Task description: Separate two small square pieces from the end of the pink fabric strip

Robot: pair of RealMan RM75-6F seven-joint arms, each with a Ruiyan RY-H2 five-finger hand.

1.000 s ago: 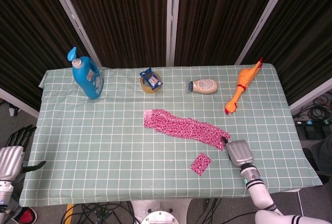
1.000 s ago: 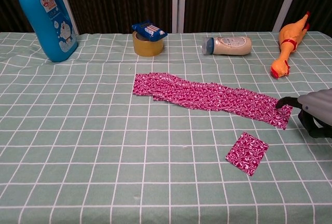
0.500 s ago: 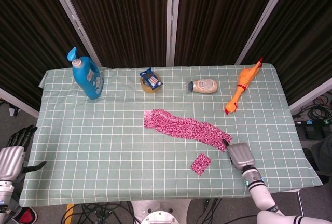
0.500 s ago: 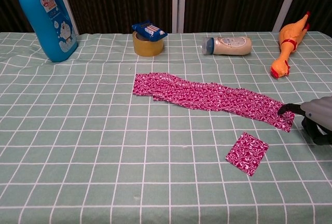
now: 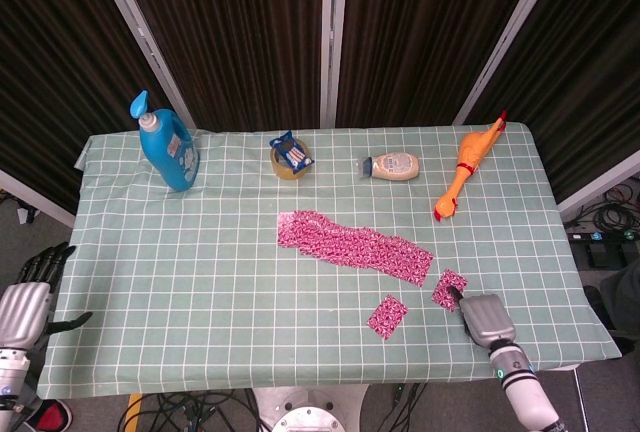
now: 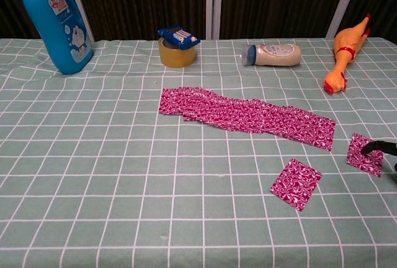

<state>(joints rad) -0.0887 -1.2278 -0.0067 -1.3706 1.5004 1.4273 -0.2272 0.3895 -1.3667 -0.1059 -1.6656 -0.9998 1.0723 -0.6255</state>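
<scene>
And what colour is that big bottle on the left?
Blue bottle with a cartoon label, clearest in the chest view.

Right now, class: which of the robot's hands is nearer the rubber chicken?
The right hand: it sits below the rubber chicken, near the table's front right edge. The left hand hangs off the table's far left side.

checked tablecloth [image 5: 200,252], pink fabric strip [image 5: 355,245], squares
</scene>
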